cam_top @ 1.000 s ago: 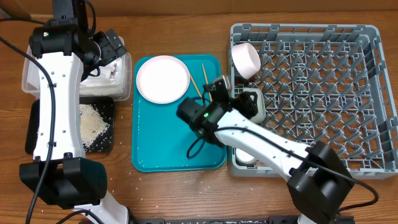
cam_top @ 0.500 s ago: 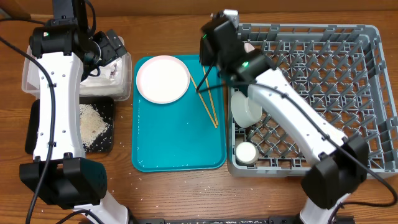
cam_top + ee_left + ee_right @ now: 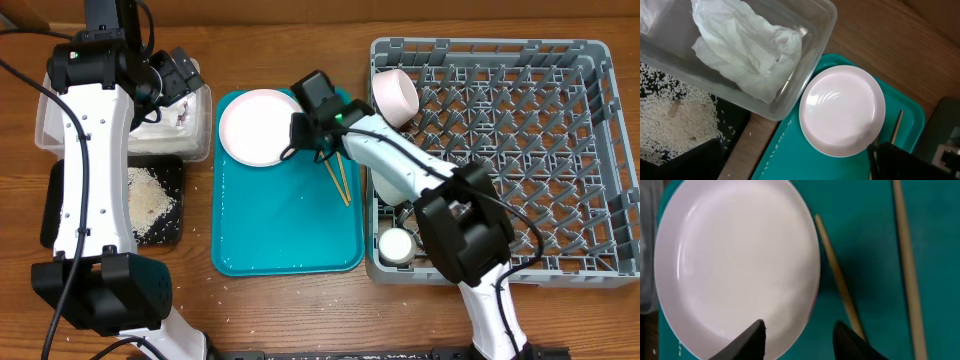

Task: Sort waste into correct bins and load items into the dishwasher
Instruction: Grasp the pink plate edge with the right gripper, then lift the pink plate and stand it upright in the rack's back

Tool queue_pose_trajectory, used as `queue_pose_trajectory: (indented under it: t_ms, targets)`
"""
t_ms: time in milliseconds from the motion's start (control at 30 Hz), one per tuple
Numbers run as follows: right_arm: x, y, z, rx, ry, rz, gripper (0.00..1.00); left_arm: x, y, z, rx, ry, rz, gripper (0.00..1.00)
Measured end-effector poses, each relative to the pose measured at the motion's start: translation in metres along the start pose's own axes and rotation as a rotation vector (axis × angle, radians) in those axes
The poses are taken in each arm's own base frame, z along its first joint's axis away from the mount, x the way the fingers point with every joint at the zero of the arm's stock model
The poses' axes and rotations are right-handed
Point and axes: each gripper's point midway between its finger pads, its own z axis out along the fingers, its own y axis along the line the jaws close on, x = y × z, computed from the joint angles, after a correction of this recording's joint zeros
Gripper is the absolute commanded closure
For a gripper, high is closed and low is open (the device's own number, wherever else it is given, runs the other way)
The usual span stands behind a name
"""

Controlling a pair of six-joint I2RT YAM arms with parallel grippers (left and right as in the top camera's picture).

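Observation:
The pale pink plate [image 3: 258,128] lies on the teal tray's back left, also seen in the left wrist view [image 3: 842,110] and the right wrist view [image 3: 735,260]. My right gripper [image 3: 300,136] is open and straddles the plate's right rim [image 3: 800,332], one finger over the plate, one over the tray. Two chopsticks [image 3: 338,176] lie beside it [image 3: 837,280]. The napkin [image 3: 750,55] lies in the clear tub [image 3: 50,125]. Rice [image 3: 150,200] fills the black tray [image 3: 170,232]. My left gripper [image 3: 178,80] hovers over the tub; its fingers are unclear.
The teal tray [image 3: 285,235] holds scattered rice grains. The grey rack [image 3: 520,150] stands right, with a pink bowl [image 3: 395,95] at its back left, a greyish-white bowl [image 3: 388,185] partly under my right arm, and a white cup [image 3: 397,245].
My right gripper has swung from the tray's back right corner by the rack down to the plate's right rim. The left arm has not moved.

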Motion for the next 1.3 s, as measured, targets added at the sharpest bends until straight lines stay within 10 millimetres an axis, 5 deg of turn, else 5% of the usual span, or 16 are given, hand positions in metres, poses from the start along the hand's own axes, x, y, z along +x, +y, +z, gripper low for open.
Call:
queue_pose_trajectory:
  t_ms: [233, 433, 600, 867, 1100, 1300]
  targets:
    - [0.004, 0.006, 0.005, -0.027, 0.012, 0.023, 0.67, 0.0, 0.0, 0.0, 0.0, 0.0, 0.0, 0.0]
    - [0.023, 0.002, 0.031, -0.007, 0.057, 0.03, 0.73, 0.0, 0.0, 0.0, 0.0, 0.0, 0.0, 0.0]
    - [0.023, 0.003, 0.031, -0.009, 0.06, 0.037, 0.96, 0.0, 0.0, 0.0, 0.0, 0.0, 0.0, 0.0]
    - [0.03, -0.01, 0.018, 0.068, 0.134, 0.059, 0.96, 0.0, 0.0, 0.0, 0.0, 0.0, 0.0, 0.0]
    - [-0.027, -0.024, -0.038, 0.202, 0.042, -0.044, 0.96, 0.0, 0.0, 0.0, 0.0, 0.0, 0.0, 0.0]
    - [-0.086, -0.037, -0.149, 0.429, -0.192, -0.199, 0.96, 0.0, 0.0, 0.0, 0.0, 0.0, 0.0, 0.0]
